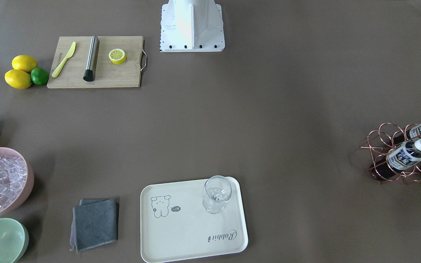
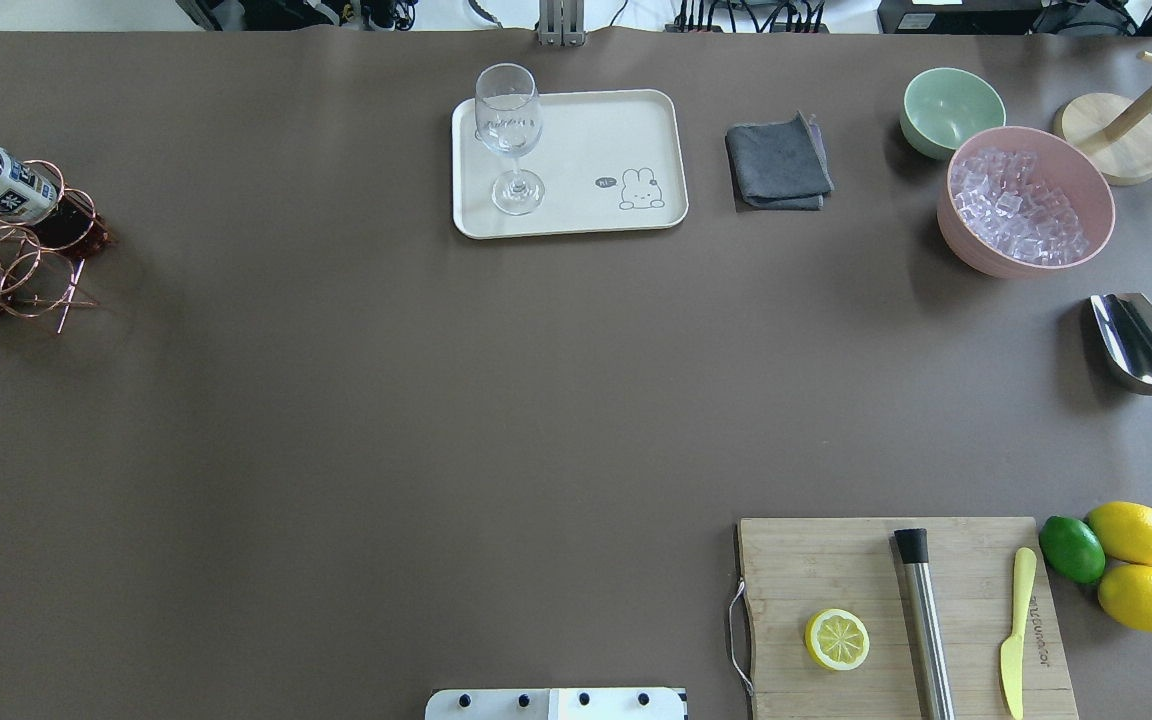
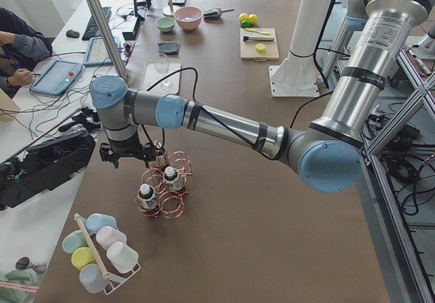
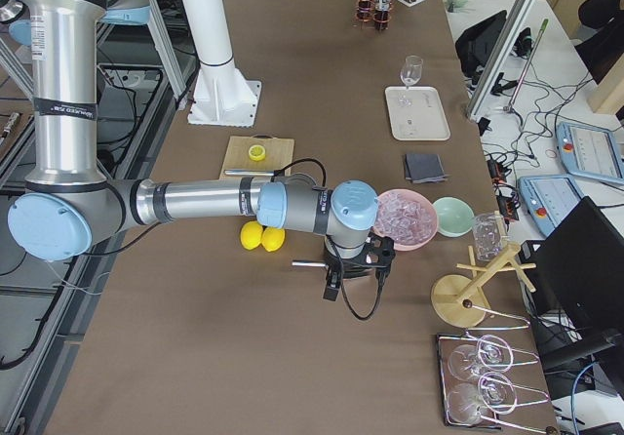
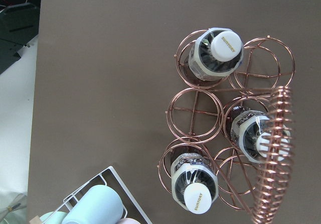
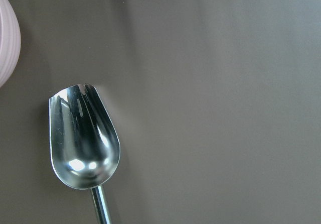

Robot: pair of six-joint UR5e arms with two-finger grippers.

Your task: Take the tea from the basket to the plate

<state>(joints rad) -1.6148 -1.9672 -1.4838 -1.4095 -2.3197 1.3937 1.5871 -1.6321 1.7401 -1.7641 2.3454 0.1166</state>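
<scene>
Your left gripper hangs wrist-down over the basket at the table's left end, with the arm stretched long and low, and its jaws stand wide open. All three tea bottles sit in the basket's rings, well apart from the plate, which carries only a wine glass. Your right gripper points down above the metal scoop beside the pink bowl, forearm level, and there too the jaws are wide open.
</scene>
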